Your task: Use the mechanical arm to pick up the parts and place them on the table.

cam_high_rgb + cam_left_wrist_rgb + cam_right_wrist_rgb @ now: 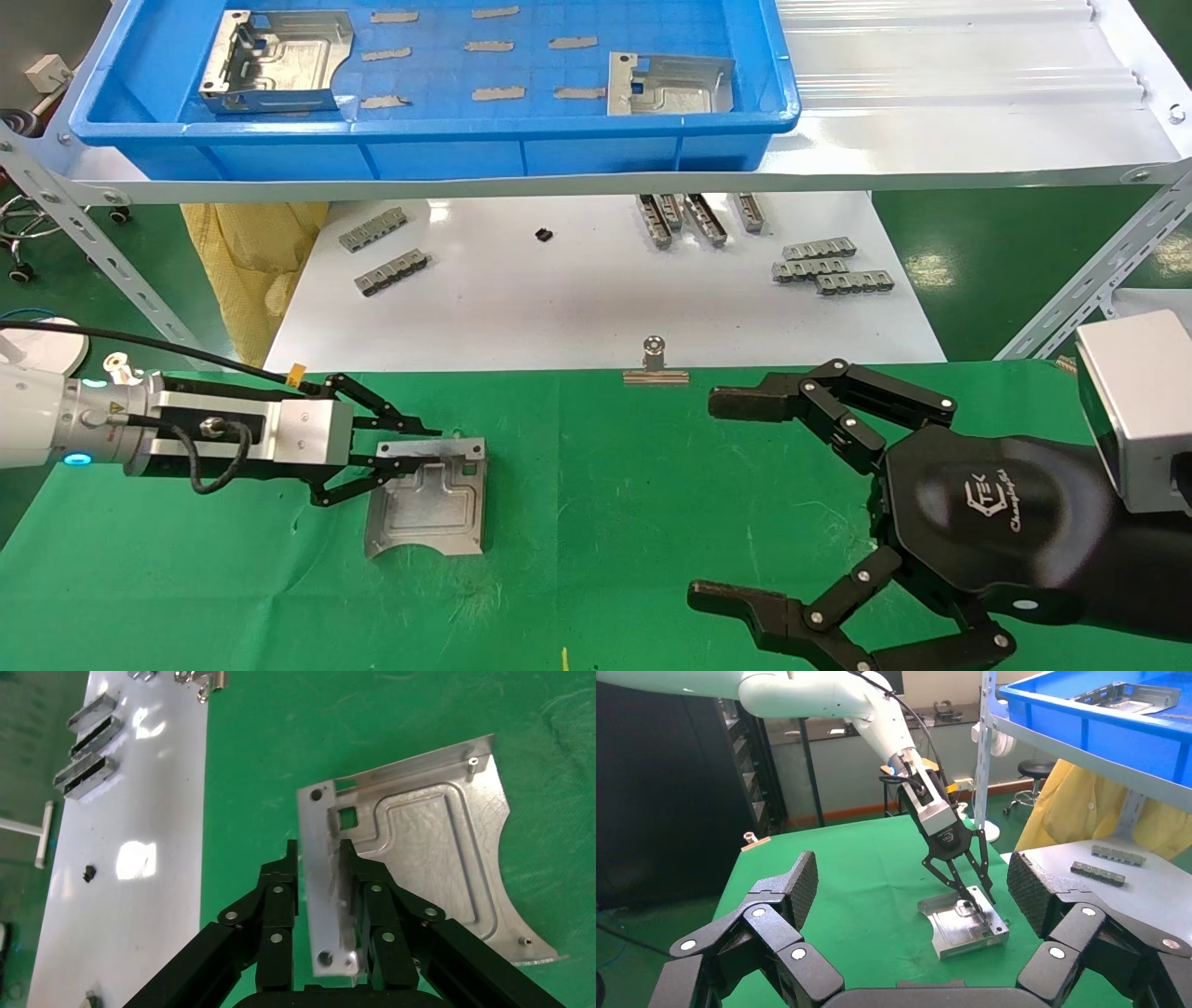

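Left claw (410, 455) is opening around the part's (430, 508) folded flange, plate resting on the green counter (605, 522) — looks like drop-off; next: lift clear.

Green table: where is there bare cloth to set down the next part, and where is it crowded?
Bare cloth on the table lies between the part at the left gripper and the open right gripper, and in front of the part. The white board behind is crowded with grey bars.

The part's (422, 853) flange is partly hidden behind the left gripper's (320, 874) fingers (351, 881).
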Action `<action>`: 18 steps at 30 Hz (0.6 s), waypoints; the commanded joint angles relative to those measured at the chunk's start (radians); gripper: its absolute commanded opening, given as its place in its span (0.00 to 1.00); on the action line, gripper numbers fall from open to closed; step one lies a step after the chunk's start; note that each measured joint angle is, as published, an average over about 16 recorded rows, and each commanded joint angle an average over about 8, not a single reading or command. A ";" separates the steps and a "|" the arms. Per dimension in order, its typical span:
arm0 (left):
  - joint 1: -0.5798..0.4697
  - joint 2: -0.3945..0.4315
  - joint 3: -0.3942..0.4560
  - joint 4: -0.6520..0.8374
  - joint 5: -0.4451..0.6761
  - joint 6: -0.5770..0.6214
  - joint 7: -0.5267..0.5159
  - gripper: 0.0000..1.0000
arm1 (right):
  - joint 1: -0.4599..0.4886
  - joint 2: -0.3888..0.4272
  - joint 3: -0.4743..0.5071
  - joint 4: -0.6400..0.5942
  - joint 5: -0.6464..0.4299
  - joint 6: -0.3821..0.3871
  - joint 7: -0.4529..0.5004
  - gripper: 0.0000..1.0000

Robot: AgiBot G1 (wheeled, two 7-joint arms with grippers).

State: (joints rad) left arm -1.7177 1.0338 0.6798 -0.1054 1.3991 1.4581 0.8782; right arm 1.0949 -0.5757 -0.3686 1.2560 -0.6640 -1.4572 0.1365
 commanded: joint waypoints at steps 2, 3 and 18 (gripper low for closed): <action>-0.005 0.003 0.003 0.017 0.005 0.002 0.013 1.00 | 0.000 0.000 0.000 0.000 0.000 0.000 0.000 1.00; -0.008 0.001 0.001 0.023 0.001 0.010 0.012 1.00 | 0.000 0.000 0.000 0.000 0.000 0.000 0.000 1.00; -0.026 -0.016 -0.073 0.125 -0.109 0.123 -0.119 1.00 | 0.000 0.000 0.000 0.000 0.000 0.000 0.000 1.00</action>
State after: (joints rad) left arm -1.7438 1.0183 0.6135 0.0117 1.2996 1.5784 0.7751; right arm 1.0948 -0.5755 -0.3686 1.2559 -0.6637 -1.4570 0.1364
